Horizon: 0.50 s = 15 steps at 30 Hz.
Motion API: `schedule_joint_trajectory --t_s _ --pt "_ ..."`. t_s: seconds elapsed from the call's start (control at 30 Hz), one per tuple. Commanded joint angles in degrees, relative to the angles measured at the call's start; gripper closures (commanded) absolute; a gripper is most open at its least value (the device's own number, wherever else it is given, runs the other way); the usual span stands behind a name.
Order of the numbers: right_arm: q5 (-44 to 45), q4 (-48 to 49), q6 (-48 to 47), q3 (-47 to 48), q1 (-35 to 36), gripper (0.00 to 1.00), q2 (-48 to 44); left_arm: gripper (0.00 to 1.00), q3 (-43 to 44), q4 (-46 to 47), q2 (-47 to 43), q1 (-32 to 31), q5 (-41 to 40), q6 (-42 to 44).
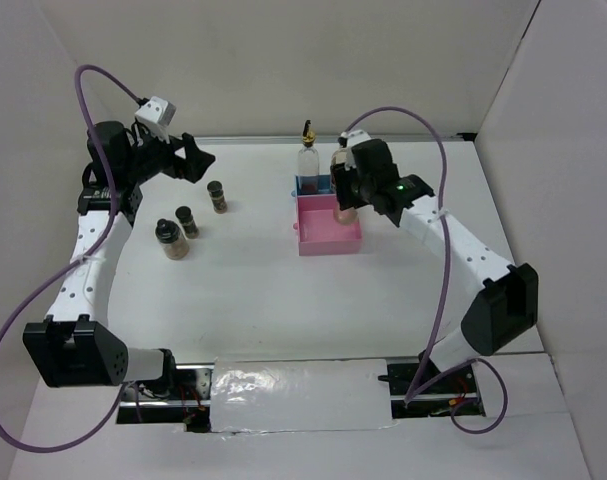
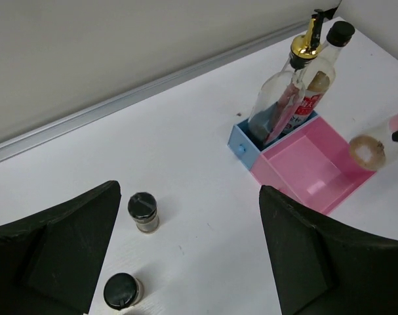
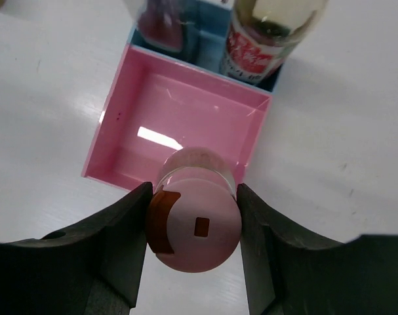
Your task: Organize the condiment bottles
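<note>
My right end effector [image 3: 192,226] clamps one pink-capped jar [image 3: 195,239] above the pink tray [image 3: 185,115], its body mostly hidden. Two tall bottles [image 2: 277,105] stand at twelve o'clock, three spice jars [image 1: 187,220] at nine; left end effector [image 2: 185,256] apart.

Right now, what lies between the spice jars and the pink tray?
Nothing: the top view shows only bare table between the nearest spice jar and the pink tray.

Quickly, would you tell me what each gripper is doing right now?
Left gripper: open, holding nothing.
Right gripper: closed on the pink-capped jar.
</note>
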Motion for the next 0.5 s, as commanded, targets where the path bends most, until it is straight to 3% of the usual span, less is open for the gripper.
schedule_joint_trajectory --t_s 0.0,0.27,0.47 --pt "-0.31 5.59 0.54 -0.62 3.18 0.99 2.43 0.01 -2.64 3.72 -3.58 0.53 -1.25 -0.44" --pt "10.85 14.73 2.83 -3.25 4.68 0.99 8.24 0.01 -6.08 5.48 -5.87 1.67 -1.59 -0.09" --pt "10.86 19.57 3.71 -3.96 4.42 0.99 12.9 0.01 -6.96 4.34 -5.52 2.55 -1.33 0.0"
